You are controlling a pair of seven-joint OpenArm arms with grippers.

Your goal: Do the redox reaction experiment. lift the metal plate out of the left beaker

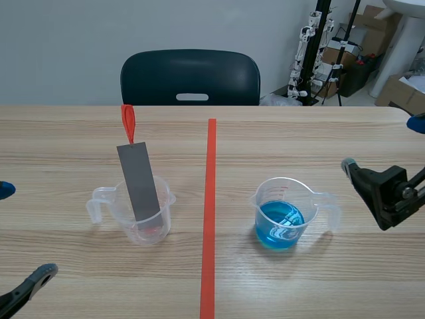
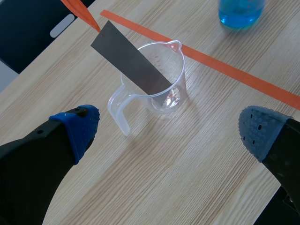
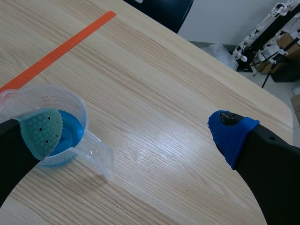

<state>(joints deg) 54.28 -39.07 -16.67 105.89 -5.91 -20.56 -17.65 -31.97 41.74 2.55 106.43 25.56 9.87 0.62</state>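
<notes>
- My left end effector [image 2: 166, 133] is hanging wide open above the desk [image 1: 299, 133], its blue pads [image 2: 77, 131] standing well apart and gripping nothing.
- The plate [image 2: 131, 63] is standing in the left beaker [image 2: 164, 93], ahead of this end effector and about in line with the gap between its fingers, not touching them.
- Its long axis is running aslant. The foot is sitting in the bottom of the beaker, the strip is leaning on the rim, and the upper end is rising well clear, tilting away from me and toward my left finger's side. An orange tab [image 2: 77, 9] is sticking out of that top end.
- My right end effector [image 3: 136, 136] is also gaping open and empty, beside the beaker of blue liquid [image 3: 56, 136], well apart from the plate, so the left arm is the nearer one.
- I am judging that the coming move is calling for a reach forward and up to the exposed upper part. The fingers should be closing across the flat faces and drawing the strip out along its own tilt, so the light beaker is not tipping.
</notes>
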